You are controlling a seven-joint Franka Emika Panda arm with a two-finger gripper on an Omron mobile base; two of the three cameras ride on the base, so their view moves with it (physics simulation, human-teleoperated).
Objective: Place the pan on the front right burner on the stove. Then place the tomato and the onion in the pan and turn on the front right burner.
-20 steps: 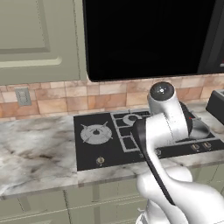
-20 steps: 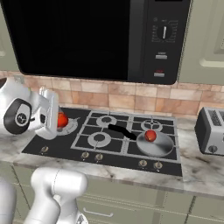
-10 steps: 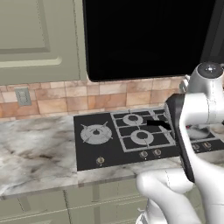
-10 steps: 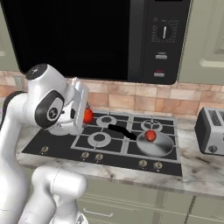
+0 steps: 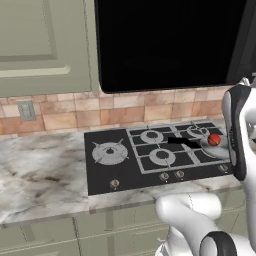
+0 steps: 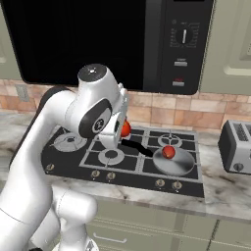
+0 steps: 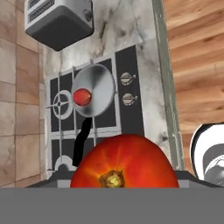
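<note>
Stove: black glass gas cooktop (image 6: 73, 159) with grey wire grates, set in the marbled counter (image 5: 40, 175).
Gripper: two-finger gripper (image 6: 122, 128) raised above the cooktop's middle, pinching a red round tomato (image 7: 124, 162) with a brownish stem scar.
Pan: shiny silver round pan (image 6: 172, 162) on the front right burner, black stick handle pointing left.
In pan: a small red ball (image 6: 168, 151).
Right: grey toaster (image 6: 236, 145).

Soft, even light is filling all three views, with no visible lamp; shadows are staying faint, only under the pan (image 6: 172, 161) on the stove (image 6: 125, 158). Glare is showing on the pan's metal. Everything is reading sharp, though edges are looking blocky
</note>
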